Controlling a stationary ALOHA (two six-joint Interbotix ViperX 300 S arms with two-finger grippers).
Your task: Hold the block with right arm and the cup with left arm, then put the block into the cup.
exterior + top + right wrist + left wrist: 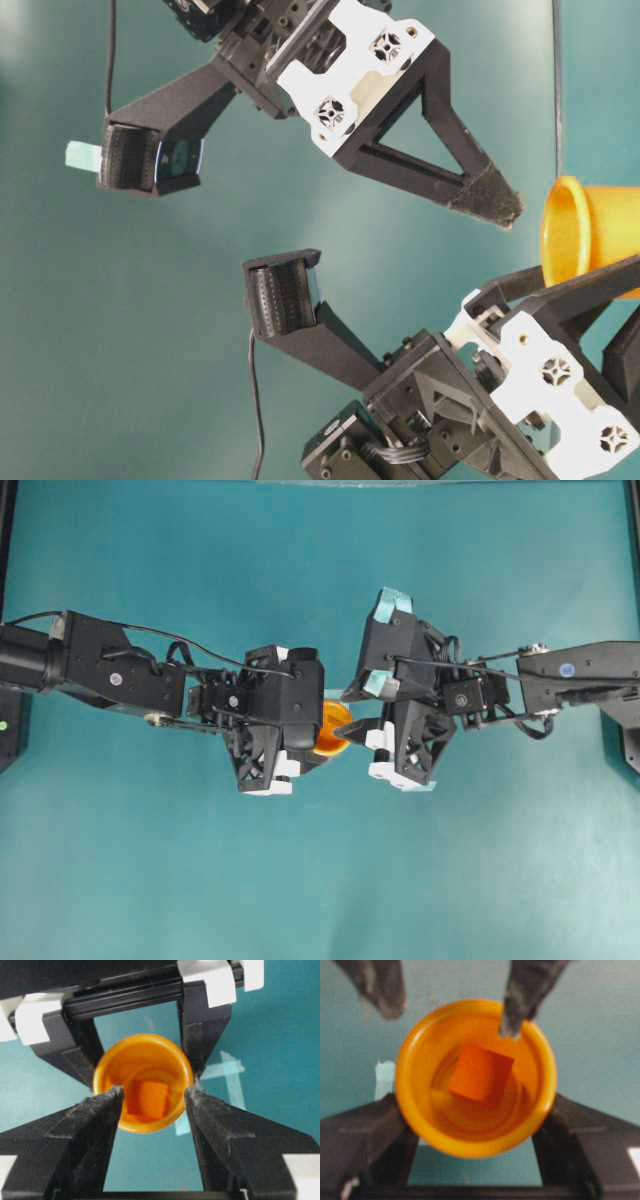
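Spanning every view is the teal table (150, 880), and above it the two black arms meet at the middle. The left arm (110, 665) ends in the left gripper (475, 1130), whose jaws press on either side of the cup (476, 1077) and hold it with its mouth turned toward the other arm. The right arm (580, 675), marked with light-blue tape, brings the right gripper (154, 1097) up to the cup's mouth; its jaws stand spread, one fingertip to each side of the rim, pinching nothing.

Judging by both wrist views, the block (480, 1072) already lies inside the cup, at its bottom, free of the right fingers. So the placing step looks finished, and the next move would call only for the right gripper to draw straight back without catching the rim, while the left keeps its hold so the block does not tip out.

From overhead, just a sliver of orange cup (332, 728) shows between the grippers and the block is hidden. The table-level view shows the cup's flared rim (590, 240) side-on, again with no block. Pale tape marks (227, 1072) on the table appear chiefly in the right wrist view
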